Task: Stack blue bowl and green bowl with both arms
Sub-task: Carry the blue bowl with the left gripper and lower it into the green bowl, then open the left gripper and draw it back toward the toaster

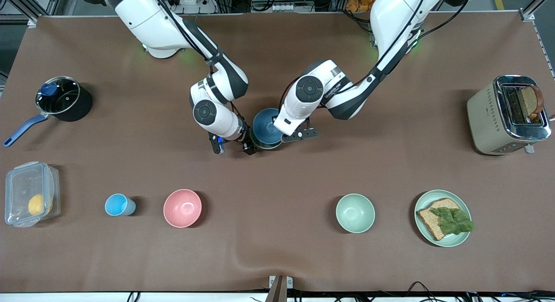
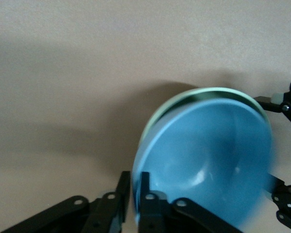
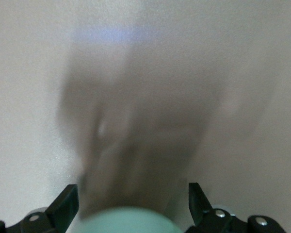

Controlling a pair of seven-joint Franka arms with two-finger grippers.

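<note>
The blue bowl [image 1: 265,126] is held tilted over the green bowl [image 1: 265,147] at the middle of the table, between the two arms. Only the green bowl's rim shows around it in the left wrist view [image 2: 203,90]. My left gripper [image 1: 299,133] [image 2: 134,194] is shut on the blue bowl's [image 2: 208,160] rim, one finger inside and one outside. My right gripper [image 1: 233,146] [image 3: 132,201] is open beside the bowls, toward the right arm's end of the table. The green bowl's [image 3: 131,221] edge lies between its fingers without touching them.
Nearer the front camera stand a clear lidded box [image 1: 30,200], a sky-blue cup [image 1: 118,205], a pink bowl [image 1: 182,208], a mint bowl [image 1: 355,213] and a plate with bread [image 1: 442,218]. A pot [image 1: 60,99] and a toaster [image 1: 507,114] stand at the table's two ends.
</note>
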